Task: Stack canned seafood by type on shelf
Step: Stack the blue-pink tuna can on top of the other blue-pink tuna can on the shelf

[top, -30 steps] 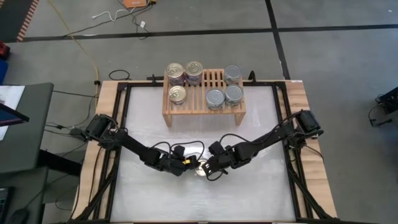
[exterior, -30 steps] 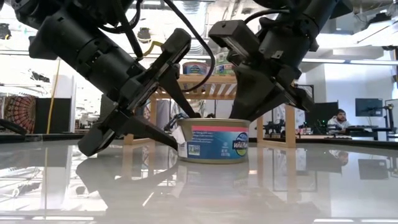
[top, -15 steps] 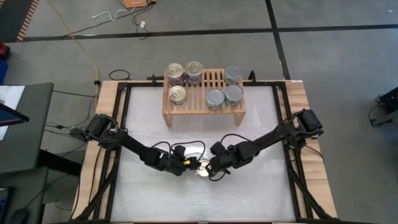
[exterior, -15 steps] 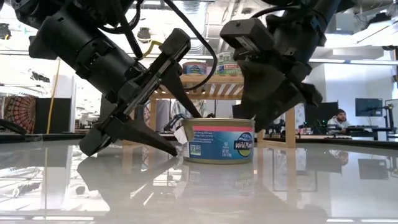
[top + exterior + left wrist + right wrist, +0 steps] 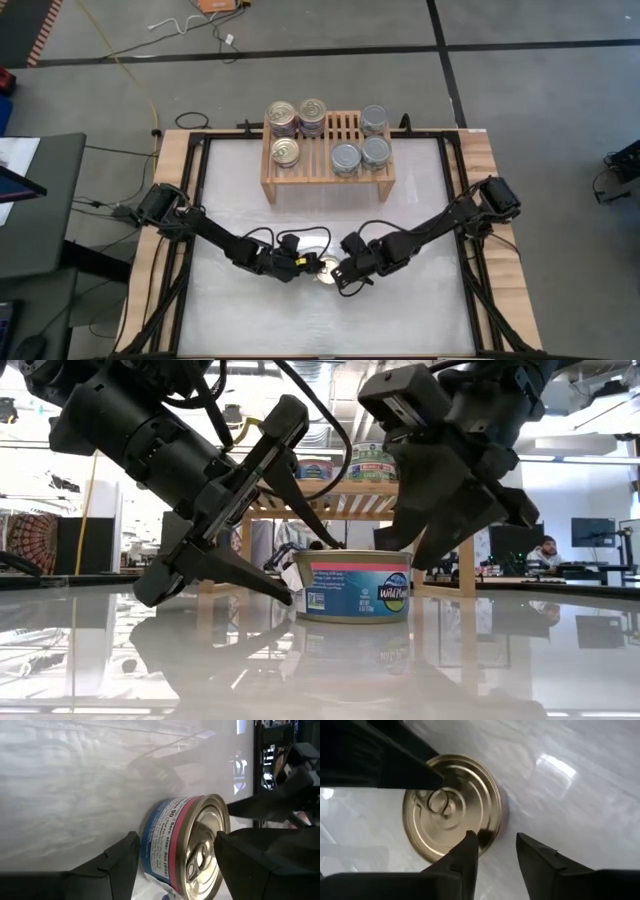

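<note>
High view: a pale, glossy table (image 5: 400,310) with a light-wood border and black frame rails stands on a grey floor crossed by dark lines, with a yellow cable at the upper left of the frame. The wooden shelf (image 5: 327,177) sits at the table's upper centre; three gold-topped cans (image 5: 297,127) crowd its left end and three silver-topped cans (image 5: 362,145) its right. Lower centre, the left gripper (image 5: 308,266) and the right gripper (image 5: 335,277) meet from either side at one gold-topped can (image 5: 325,270) on the table.

Low view: the can (image 5: 353,586), with a blue and pink label, stands upright on the mirror-like surface at centre frame. The left gripper (image 5: 290,565) slants in from the upper left, its fingers spread with one tip at the can's base; the right gripper (image 5: 440,540) hangs over the can's right side, whether touching I cannot tell. Behind, the shelf (image 5: 350,510) carries cans, and the room shows screens, ceiling lights and a seated person (image 5: 545,555) at far right.

Left wrist view: the can (image 5: 187,847) lies between two parted dark fingers (image 5: 115,865), which do not squeeze it; the right arm (image 5: 287,785) shows at the right edge.

Right wrist view: the gold pull-ring top (image 5: 452,805) fills centre frame; the right fingers (image 5: 467,857) stand apart at its lower rim, holding nothing.
</note>
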Available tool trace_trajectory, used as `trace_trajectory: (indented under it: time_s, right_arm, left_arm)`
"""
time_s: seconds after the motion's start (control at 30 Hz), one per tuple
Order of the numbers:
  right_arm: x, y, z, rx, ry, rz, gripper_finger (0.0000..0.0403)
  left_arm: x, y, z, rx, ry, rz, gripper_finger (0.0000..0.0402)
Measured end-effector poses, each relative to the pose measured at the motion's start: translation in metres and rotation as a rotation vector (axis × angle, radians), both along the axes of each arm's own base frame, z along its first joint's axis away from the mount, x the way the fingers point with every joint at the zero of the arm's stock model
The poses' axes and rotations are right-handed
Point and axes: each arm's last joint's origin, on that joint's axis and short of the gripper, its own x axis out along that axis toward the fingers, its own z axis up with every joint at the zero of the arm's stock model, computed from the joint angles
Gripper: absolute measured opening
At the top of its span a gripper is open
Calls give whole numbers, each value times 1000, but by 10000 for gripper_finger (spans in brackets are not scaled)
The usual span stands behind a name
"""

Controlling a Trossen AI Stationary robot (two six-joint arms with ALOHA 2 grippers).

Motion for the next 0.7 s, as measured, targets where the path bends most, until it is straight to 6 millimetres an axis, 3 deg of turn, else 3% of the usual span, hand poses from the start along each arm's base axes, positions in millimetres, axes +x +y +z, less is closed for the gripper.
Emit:
trace_trajectory:
  time_s: [0.33, 0.7]
  right_arm:
    - [2, 2, -6, 13, 2, -37, 102]
    - [6, 4, -12, 4, -6, -39, 81]
  left_arm:
    - [1, 0, 1, -3, -7, 1, 244]
    - [1, -1, 1, -27, -9, -31, 244]
